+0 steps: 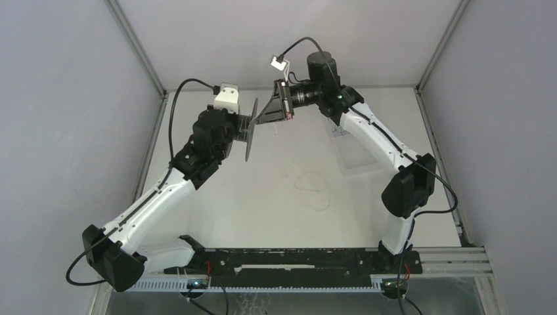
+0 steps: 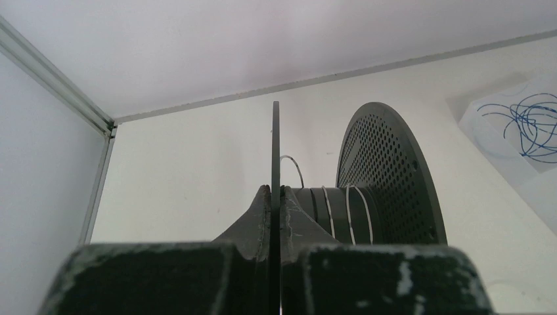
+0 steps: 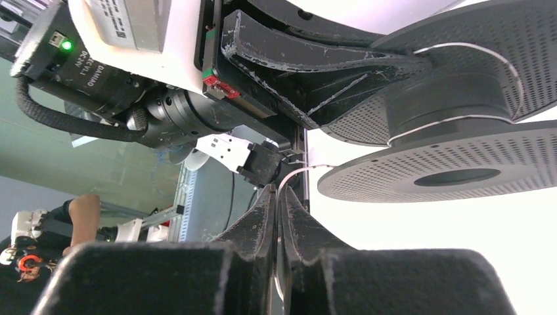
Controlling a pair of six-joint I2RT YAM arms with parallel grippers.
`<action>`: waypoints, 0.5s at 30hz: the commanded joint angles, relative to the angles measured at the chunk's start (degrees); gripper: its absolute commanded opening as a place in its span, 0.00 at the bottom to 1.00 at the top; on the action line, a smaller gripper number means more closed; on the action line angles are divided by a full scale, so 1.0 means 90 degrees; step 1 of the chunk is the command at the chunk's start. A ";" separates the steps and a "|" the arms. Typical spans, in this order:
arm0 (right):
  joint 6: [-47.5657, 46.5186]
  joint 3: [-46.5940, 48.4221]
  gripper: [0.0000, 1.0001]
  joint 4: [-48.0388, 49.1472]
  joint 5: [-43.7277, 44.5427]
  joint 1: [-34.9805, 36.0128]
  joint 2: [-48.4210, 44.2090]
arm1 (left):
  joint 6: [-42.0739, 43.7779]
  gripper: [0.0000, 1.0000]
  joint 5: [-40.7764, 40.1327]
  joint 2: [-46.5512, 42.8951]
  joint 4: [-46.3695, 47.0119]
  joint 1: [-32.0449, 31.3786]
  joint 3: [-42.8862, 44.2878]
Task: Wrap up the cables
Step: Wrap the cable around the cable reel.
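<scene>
The left gripper [image 2: 276, 200] is clamped on the near flange of the spool [image 2: 387, 164]. It holds the spool off the table [image 1: 223, 197] with the axle roughly level and pointing toward the right arm. A few turns of cable [image 2: 348, 213] sit on the hub. The right gripper [image 3: 279, 197] is just beside the spool's rim, its jaws narrow with the cable pinched between them and running on to the hub. The slack lies in loose loops on the table, below the spool on the side toward the arm bases. The right gripper looks best placed to feed it, circling across the axle.
</scene>
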 commanded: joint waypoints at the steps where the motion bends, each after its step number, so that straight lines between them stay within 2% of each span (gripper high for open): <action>1: 0.0412 0.0300 0.11 0.0641 -0.0341 -0.0219 -0.0113 | 0.0130 0.00 0.0152 -0.0321 0.0195 0.0025 -0.0089; 7: 0.0716 0.0317 0.09 0.0955 -0.0335 -0.0583 -0.0050 | 0.0075 0.00 0.0495 -0.0348 0.0057 0.0025 -0.0098; 15: 0.0635 0.0545 0.02 0.0796 0.0069 -0.0850 0.0174 | 0.0041 0.00 0.1439 -0.0385 -0.0146 0.0025 -0.0014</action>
